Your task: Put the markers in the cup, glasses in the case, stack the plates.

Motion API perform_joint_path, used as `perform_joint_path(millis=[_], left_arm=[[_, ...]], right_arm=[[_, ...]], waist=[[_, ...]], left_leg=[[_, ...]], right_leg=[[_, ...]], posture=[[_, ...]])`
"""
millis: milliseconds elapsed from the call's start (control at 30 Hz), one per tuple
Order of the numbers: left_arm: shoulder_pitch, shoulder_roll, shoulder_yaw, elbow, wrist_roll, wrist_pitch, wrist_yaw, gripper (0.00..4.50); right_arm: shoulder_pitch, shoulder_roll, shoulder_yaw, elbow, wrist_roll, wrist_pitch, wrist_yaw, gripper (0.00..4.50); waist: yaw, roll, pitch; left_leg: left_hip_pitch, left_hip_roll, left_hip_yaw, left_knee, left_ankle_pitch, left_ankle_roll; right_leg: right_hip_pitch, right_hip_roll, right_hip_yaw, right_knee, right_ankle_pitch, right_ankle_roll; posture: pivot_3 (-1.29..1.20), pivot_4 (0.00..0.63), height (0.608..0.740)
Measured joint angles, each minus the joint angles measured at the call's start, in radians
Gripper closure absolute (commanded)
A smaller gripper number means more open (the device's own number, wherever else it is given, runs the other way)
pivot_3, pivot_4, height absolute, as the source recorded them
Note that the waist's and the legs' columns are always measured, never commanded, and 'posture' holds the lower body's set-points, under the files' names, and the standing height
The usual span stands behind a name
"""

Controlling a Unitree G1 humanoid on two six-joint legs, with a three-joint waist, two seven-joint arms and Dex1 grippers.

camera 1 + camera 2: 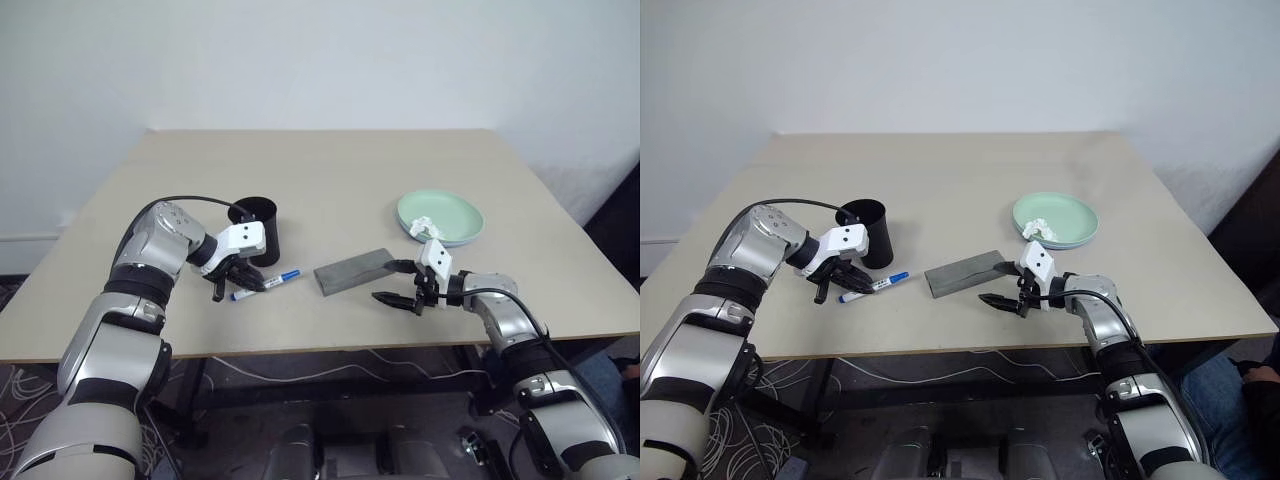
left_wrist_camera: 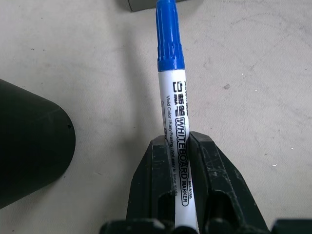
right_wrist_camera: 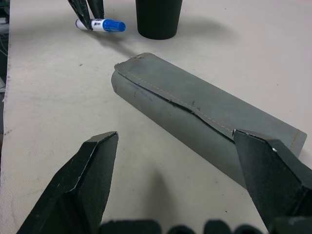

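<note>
At the left of the surface (image 1: pixel 330 160) the left gripper (image 1: pixel 238 283) was seen clenched on the blue-capped marker (image 1: pixel 272 281), gripped at its white barrel with the cap pointing towards the case; the black cup (image 1: pixel 258 228) stood upright just behind it, rim open; whether the marker was lifted or resting on the surface could not be told. The marker was judged light, stiff and smooth, so a grip on the barrel was thought secure, though it would need tipping upright before entering the cup. In the middle the grey case (image 1: pixel 353 270) lay closed and flat; it was judged fairly stiff with a stitched flap, best taken across its narrow width. To its right the right gripper (image 1: pixel 395 290) was held with jaws released and wide, grasping nothing, just beside the case's near end. Further right and back, the mint-green plate (image 1: pixel 440 215) was seen on the blue plate (image 1: pixel 462 240), with a pale, crumpled-looking thing on its near rim that could not be made out; the plates were judged light and slippery.

The printing on the barrel and the fingers (image 2: pixel 209 170) pressed against it were shown in the left wrist view; the flap seam of the case and the gap of the open jaws were shown in the right wrist view; the plates were given by the head views.
</note>
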Motion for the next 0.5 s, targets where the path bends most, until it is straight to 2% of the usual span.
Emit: perform_joint_path(millis=[100, 167, 300, 400, 500], left_arm=[[0.149, -0.171, 0.216, -0.348, -0.235, 0.198, 0.151, 4.42], [0.179, -0.238, 0.224, -0.49, -0.319, 0.284, 0.203, 4.42], [0.183, -0.201, 0.261, -0.594, -0.367, 0.361, 0.265, 4.42], [0.202, -0.187, 0.261, -0.607, -0.381, 0.386, 0.289, 4.42], [0.206, -0.186, 0.259, -0.612, -0.399, 0.397, 0.299, 4.42]], right_arm=[[0.018, -0.01, 0.014, -0.062, 0.003, 0.034, 0.016, 0.42], [0.017, 0.006, 0.038, -0.104, 0.008, 0.046, 0.025, 0.42], [0.032, -0.018, 0.036, -0.116, 0.01, 0.065, 0.027, 0.42], [0.039, -0.019, 0.035, -0.118, 0.01, 0.077, 0.027, 0.42], [0.039, -0.016, 0.036, -0.125, 0.01, 0.078, 0.027, 0.42]], waist=[[0.015, 0.001, 0.0], [0.011, 0.0, 0.0], [-0.007, 0.001, 0.0], [-0.007, 0.001, 0.0], [-0.005, 0.001, 0.0]], left_leg=[[-0.001, 0.008, -0.002, 0.002, 0.001, 0.002], [-0.002, 0.004, 0.001, 0.006, 0.001, 0.003], [0.005, 0.003, 0.001, 0.003, 0.001, 0.002], [0.019, 0.004, 0.0, -0.002, 0.001, 0.002], [0.018, 0.006, 0.0, -0.002, 0.001, 0.002]], right_leg=[[0.001, -0.003, 0.0, -0.001, 0.0, 0.001], [0.003, 0.001, 0.002, 0.0, 0.001, 0.003], [0.008, 0.003, 0.001, 0.0, 0.002, 0.001], [0.016, 0.002, -0.001, -0.001, 0.003, 0.0], [0.016, 0.001, -0.004, -0.002, 0.005, -0.003]], posture=[[0.0, 0.0, 0.738], [0.0, 0.0, 0.738], [0.0, 0.0, 0.738], [0.0, 0.0, 0.738], [0.0, 0.0, 0.738]])
